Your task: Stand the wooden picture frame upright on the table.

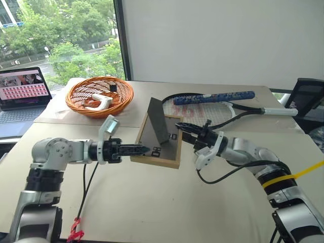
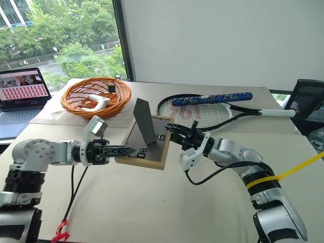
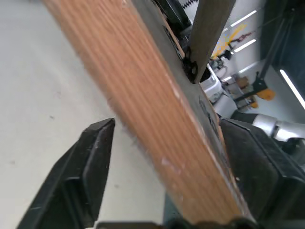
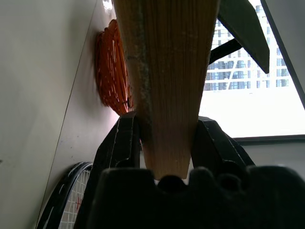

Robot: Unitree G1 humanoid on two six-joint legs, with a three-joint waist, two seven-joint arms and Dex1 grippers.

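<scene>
The wooden picture frame [image 1: 163,148] is tilted above the table [image 1: 152,212] with its dark back panel facing up and its fold-out stand [image 1: 158,121] sticking up. My right gripper [image 1: 183,127] is shut on the frame's right edge; in the right wrist view both fingers [image 4: 121,143] press the light wood [image 4: 167,71]. My left gripper [image 1: 144,150] is at the frame's left edge and stands open. In the left wrist view the wood edge [image 3: 157,119] runs between its fingers [image 3: 90,162], with a gap on one side. The picture side is hidden.
An orange wicker basket [image 1: 99,95] holding small items stands at the back left. A racket [image 1: 217,109] with a white grip lies behind the frame. A laptop [image 1: 23,93] is at the far left and a dark chair [image 1: 309,96] at the far right.
</scene>
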